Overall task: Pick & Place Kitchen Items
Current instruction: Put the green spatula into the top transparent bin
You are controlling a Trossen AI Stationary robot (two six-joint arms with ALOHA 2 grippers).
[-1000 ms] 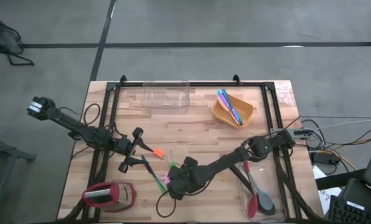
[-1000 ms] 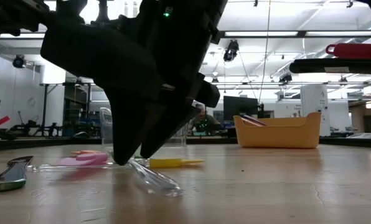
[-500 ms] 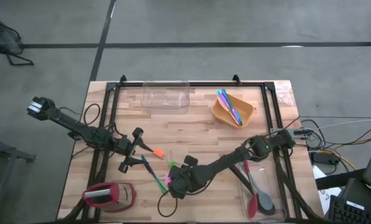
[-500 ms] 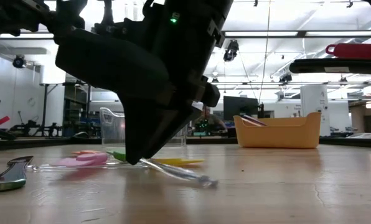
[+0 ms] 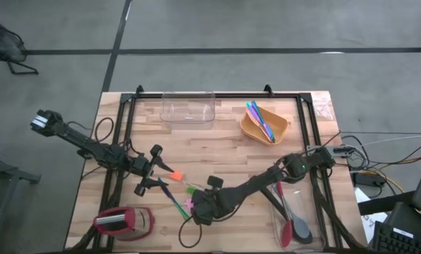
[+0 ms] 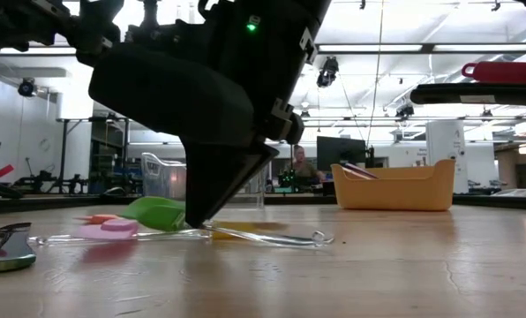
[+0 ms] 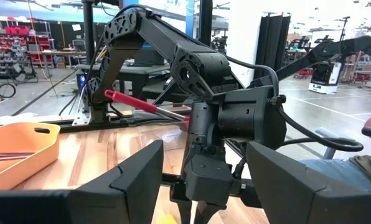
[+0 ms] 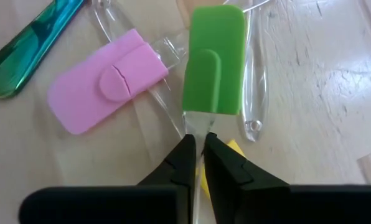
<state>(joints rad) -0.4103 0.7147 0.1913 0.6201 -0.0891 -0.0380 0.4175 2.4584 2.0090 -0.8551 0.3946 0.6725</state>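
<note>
R gripper [image 8: 198, 146] pinched on green spatula's [image 8: 213, 59] clear handle; I worry the thin grip slips, drags pink spatula [image 8: 104, 89]. L gripper [image 5: 151, 169] wide, idle.

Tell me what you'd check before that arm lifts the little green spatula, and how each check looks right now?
1. Right gripper closed on the green spatula's clear handle: ok, fingers pinch it just below the head.
2. Green head off the table: ok, the low view shows it tilted up.
3. Pink spatula free of the grip: cannot tell; its clear handle runs under the green head.
4. Left gripper out of the way: ok, open and hanging nearby to the left, holding nothing.
5. Orange bowl has room: ok, only a few thin utensils inside.
6. Grip firm enough for lifting: cannot tell.
</note>
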